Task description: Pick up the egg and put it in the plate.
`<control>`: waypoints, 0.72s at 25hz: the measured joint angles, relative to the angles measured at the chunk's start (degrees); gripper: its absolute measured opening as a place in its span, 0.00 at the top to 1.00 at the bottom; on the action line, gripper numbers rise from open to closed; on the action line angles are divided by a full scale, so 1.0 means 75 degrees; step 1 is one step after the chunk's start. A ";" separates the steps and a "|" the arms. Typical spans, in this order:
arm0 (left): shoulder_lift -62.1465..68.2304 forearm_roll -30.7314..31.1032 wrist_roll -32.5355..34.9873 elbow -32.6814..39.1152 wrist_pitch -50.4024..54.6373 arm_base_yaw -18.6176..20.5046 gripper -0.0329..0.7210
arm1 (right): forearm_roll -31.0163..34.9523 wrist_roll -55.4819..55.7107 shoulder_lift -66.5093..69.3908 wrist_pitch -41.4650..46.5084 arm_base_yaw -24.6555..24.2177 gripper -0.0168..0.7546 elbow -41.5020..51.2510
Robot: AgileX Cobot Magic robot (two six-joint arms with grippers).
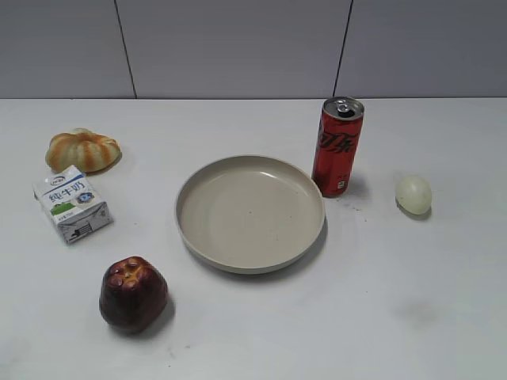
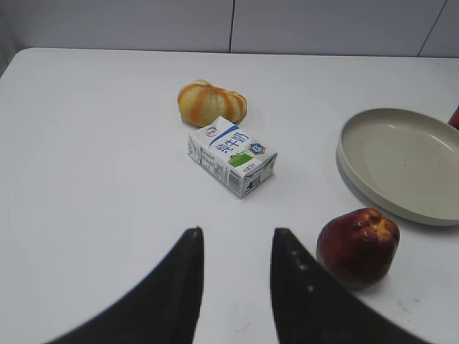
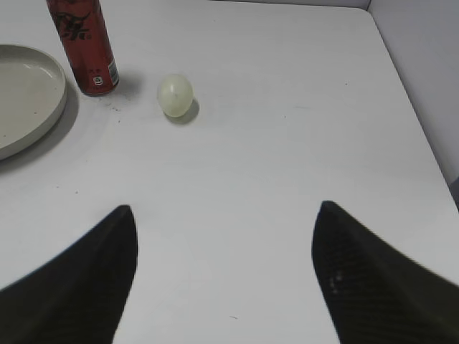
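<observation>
The pale cream egg (image 1: pixel 413 194) lies on the white table to the right of the red can; it also shows in the right wrist view (image 3: pixel 175 94). The large beige plate (image 1: pixel 192 226) sits in the middle of the table, empty; its rim shows in the left wrist view (image 2: pixel 348 168) and the right wrist view (image 3: pixel 56 111). My right gripper (image 3: pixel 224 215) is wide open and empty, well short of the egg. My left gripper (image 2: pixel 237 240) is open and empty, near the red apple. Neither gripper shows in the exterior view.
A red can (image 1: pixel 337 146) stands between plate and egg. A dark red apple (image 1: pixel 132 293), a milk carton (image 1: pixel 71 203) and an orange-and-cream pumpkin-like item (image 1: pixel 82 150) lie left of the plate. The table's right edge (image 3: pixel 419 129) runs far to the right of the egg.
</observation>
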 joint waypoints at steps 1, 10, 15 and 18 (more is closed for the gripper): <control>0.0000 0.0000 0.0003 0.0000 0.0000 0.0000 0.65 | 0.0000 0.0000 0.0000 0.0000 0.0000 0.24 0.0000; 0.0000 0.0000 -0.0013 0.0000 0.0000 0.0000 0.65 | 0.0000 -0.0001 0.0000 0.0000 0.0000 0.24 0.0000; 0.0000 0.0000 -0.0015 0.0000 0.0000 0.0000 0.65 | 0.0000 0.0003 0.0000 0.0000 0.0000 0.24 0.0000; 0.0000 0.0000 0.0004 0.0000 0.0000 0.0000 0.65 | 0.0000 0.0003 0.0000 0.0000 0.0000 0.24 0.0000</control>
